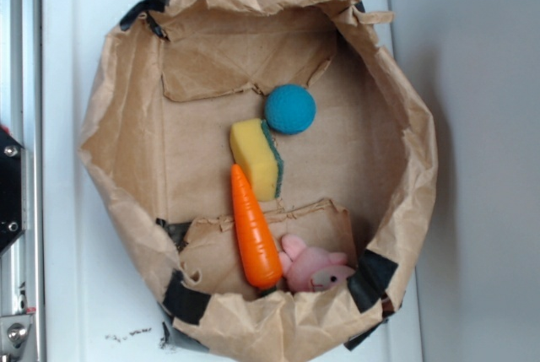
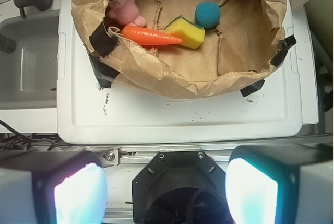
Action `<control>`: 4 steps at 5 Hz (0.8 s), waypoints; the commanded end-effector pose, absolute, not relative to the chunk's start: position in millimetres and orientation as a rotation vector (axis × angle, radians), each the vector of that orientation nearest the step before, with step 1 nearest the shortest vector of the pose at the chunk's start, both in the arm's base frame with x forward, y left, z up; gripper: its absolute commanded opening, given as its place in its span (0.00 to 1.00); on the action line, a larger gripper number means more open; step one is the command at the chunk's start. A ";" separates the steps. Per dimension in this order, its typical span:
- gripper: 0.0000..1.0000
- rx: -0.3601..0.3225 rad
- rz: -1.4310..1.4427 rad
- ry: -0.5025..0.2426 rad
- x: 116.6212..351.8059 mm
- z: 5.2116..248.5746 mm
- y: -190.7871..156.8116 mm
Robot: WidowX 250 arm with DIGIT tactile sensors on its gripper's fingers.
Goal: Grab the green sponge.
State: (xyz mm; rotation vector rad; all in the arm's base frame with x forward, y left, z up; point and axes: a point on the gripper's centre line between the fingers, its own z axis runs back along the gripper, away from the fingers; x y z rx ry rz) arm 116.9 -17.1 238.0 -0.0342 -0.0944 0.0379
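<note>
While fingers (image 2: 167, 190) gape apart, green sponge (image 1: 257, 158) touches carrot (image 1: 255, 231).

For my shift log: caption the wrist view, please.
Open gripper hangs outside the paper bag holding sponge, carrot, ball.

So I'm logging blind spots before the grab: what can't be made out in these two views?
- Green sponge: its underside is hidden in both views; the carrot tip touches or overlaps one end.
- Pink plush toy: the exterior view hides its lower part behind the paper bag rim.
- Gripper: absent from the exterior view; in the wrist view the jaws are blurred, glaring and cut by the bottom edge.
</note>
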 end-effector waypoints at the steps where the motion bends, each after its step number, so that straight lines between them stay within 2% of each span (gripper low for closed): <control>1: 1.00 -0.034 0.038 -0.094 116.9 238.0 -17.1; 2: 1.00 -0.051 0.111 -0.139 166.9 237.1 -57.8; 3: 1.00 -0.040 0.357 -0.257 207.3 234.4 -11.2; 4: 1.00 0.045 0.550 -0.320 240.8 220.6 10.3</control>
